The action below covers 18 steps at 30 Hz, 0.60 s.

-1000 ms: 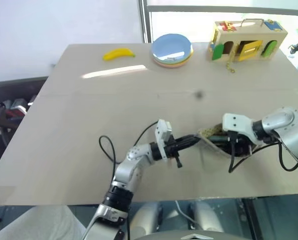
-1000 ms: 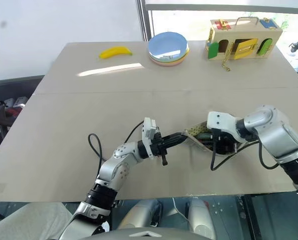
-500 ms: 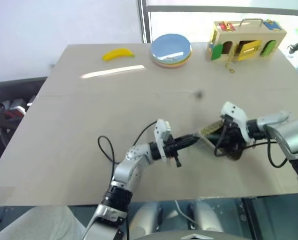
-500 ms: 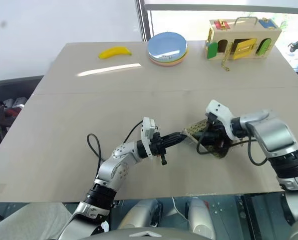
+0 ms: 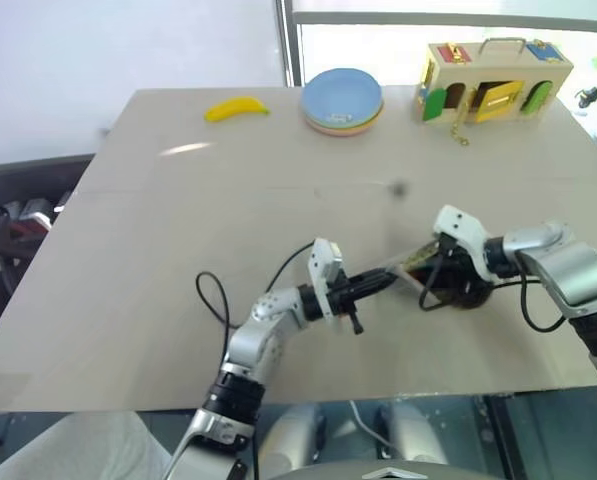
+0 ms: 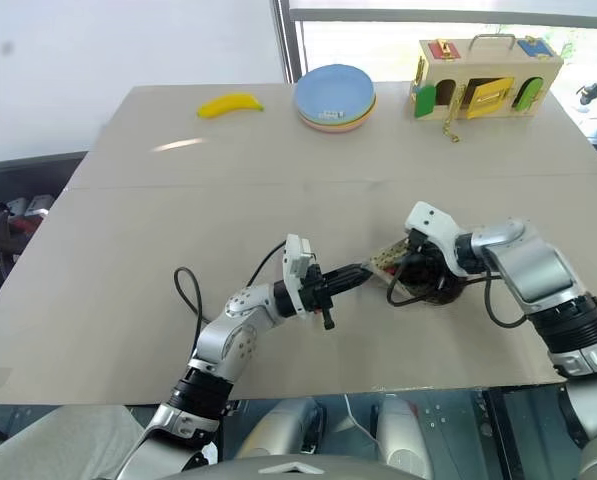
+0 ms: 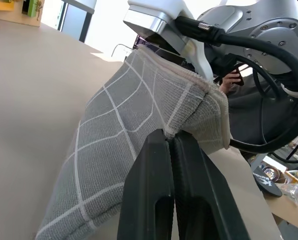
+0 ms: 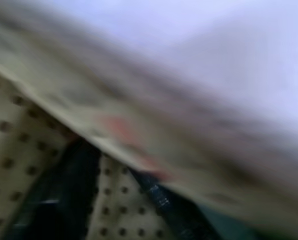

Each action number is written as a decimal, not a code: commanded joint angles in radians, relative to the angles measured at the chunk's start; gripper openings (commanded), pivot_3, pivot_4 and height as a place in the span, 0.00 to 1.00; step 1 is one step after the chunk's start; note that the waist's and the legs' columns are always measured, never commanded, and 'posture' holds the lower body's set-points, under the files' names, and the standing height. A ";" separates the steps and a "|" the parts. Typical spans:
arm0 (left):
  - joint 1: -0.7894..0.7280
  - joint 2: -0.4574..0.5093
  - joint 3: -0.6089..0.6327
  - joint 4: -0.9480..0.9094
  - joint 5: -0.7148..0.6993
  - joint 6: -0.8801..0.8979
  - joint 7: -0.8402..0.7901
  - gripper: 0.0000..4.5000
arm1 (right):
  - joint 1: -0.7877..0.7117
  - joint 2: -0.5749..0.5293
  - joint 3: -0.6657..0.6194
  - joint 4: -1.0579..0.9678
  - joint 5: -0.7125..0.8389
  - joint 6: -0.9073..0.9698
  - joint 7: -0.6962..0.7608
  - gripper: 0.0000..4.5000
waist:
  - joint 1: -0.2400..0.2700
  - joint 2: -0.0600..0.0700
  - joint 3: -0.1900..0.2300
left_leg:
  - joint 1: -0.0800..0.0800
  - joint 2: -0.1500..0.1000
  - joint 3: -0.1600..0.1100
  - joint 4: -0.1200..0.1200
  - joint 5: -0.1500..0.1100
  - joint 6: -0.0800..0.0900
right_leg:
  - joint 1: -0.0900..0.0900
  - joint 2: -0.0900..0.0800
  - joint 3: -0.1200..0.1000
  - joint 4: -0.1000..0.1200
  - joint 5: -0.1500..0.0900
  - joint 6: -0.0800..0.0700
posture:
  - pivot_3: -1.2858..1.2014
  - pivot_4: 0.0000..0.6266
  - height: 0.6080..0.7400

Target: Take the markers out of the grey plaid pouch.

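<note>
Left gripper (image 7: 169, 145): jaws pinched shut on grey plaid pouch (image 7: 139, 130) edge, holding mouth up at frame centre-right on desk (image 5: 178, 230). Your right gripper (image 5: 448, 275) has pushed deeper into pouch since a second ago; jaw state — cannot tell. Markers inside, unclear. Extraction starting.

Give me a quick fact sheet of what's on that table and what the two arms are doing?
left gripper: shut on the edge of the grey plaid pouch, holding it up
right gripper: reaching into the pouch mouth
table: banana, stack of plates, wooden lock box along the far edge
markers: not taken out yet
</note>
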<state>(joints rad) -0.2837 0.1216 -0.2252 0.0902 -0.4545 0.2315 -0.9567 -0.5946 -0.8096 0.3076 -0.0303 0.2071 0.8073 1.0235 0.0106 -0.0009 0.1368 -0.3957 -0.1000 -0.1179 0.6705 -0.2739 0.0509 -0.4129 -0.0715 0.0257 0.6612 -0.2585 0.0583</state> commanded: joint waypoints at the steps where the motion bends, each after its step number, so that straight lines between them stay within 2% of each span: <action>1: 0.016 0.018 0.021 -0.030 -0.009 -0.007 -0.014 0.00 | -0.003 -0.032 -0.033 0.065 -0.056 0.001 -0.053 0.52 | -0.002 -0.002 -0.002 | 0.001 0.000 0.000 0.000 0.000 0.000 | 0.000 0.000 0.000 0.000 0.000 0.000 | 0.52 0.24 1.00; 4: 0.015 0.018 0.022 -0.029 -0.007 -0.007 -0.016 0.00 | -0.002 -0.031 -0.035 0.063 -0.054 0.001 -0.053 0.27 | -0.002 -0.004 -0.004 | 0.005 0.000 0.000 0.000 0.000 0.000 | 0.004 0.000 0.000 0.000 0.000 0.000 | 0.52 0.24 1.00; 8: 0.014 0.018 0.023 -0.029 -0.006 -0.005 -0.018 0.00 | 0.003 -0.031 -0.042 0.053 -0.046 0.005 -0.054 0.07 | -0.001 -0.004 -0.004 | 0.007 0.000 0.000 -0.001 0.000 0.000 | 0.006 0.000 0.001 0.000 0.000 0.000 | 0.52 0.24 1.00; 18: 0.011 0.024 0.019 -0.027 -0.006 0.000 -0.024 0.00 | 0.029 -0.055 -0.042 0.022 -0.054 -0.021 -0.048 0.07 | 0.002 -0.004 -0.004 | 0.006 0.000 0.000 -0.001 0.000 0.000 | 0.006 0.000 0.000 -0.001 0.000 0.000 | 0.52 0.24 1.00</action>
<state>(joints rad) -0.2790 0.1357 -0.1993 0.0923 -0.4523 0.2357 -0.9445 -0.5809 -0.8238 0.3050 -0.0428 0.2031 0.7784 1.0228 0.0125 -0.0051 0.1329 -0.3896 -0.0999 -0.1180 0.6693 -0.2741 0.0510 -0.4073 -0.0716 0.0259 0.6605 -0.2586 0.0583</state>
